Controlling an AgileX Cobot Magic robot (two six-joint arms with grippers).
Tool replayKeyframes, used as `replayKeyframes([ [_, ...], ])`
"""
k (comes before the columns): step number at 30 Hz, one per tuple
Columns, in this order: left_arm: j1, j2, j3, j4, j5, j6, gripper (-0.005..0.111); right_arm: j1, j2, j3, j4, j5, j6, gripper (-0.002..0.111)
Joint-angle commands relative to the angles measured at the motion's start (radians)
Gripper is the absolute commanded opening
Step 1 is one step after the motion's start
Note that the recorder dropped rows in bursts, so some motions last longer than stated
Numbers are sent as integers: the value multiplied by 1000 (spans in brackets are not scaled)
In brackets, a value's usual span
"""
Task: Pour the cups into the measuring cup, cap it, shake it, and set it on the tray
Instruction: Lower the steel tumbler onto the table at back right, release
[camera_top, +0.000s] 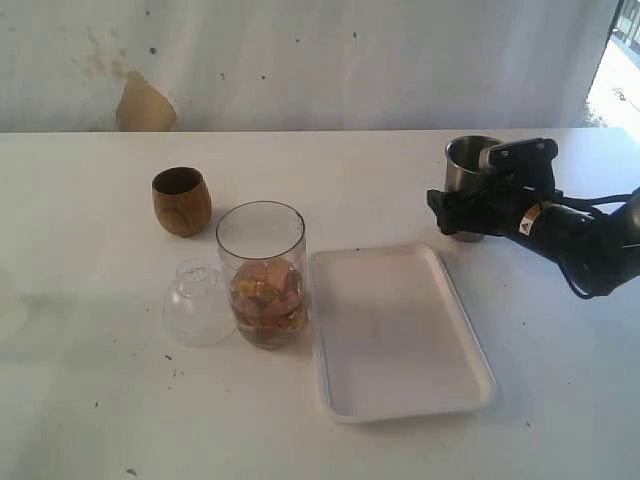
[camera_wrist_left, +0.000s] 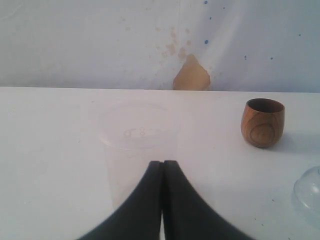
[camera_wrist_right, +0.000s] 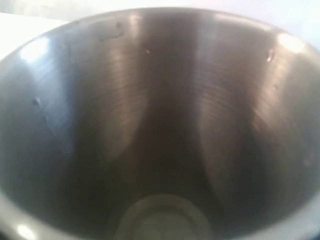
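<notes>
- Nearest lay the flat white tray.
- Beside it stood the tall clear plastic measuring cup, its clear dome cap off — shaking now would spill.
- Far back, the right pincer sat round the empty steel tumbler; gripping or not, I couldn't tell.
- The left pincer was shut.

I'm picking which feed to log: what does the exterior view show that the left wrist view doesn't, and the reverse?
Only the exterior view: the white tray, the measuring cup holding brownish pieces, and the steel tumbler. Only the left wrist view, plainly: a frosted plastic cup and the left gripper, jaws shut. Both: the wooden cup, the clear cap and the white table.
</notes>
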Motion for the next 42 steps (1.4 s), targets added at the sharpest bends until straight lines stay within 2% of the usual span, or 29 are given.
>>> replayKeyframes([
  [1,1,-5,4,-1,-10,-1,0,-4,-3,-2,1,19,4,105],
  [12,1,-5,4,-1,-10,-1,0,-4,-11,-2,1,47,4,105],
  [22,1,-5,4,-1,-10,-1,0,-4,-109,-2,-3,256,4,105],
  [39,1,-5,4,-1,-10,-1,0,-3,-215,91,-3,255,73,105],
  [42,1,-5,4,-1,-10,-1,0,-3,-239,91,-48,262,110,105],
])
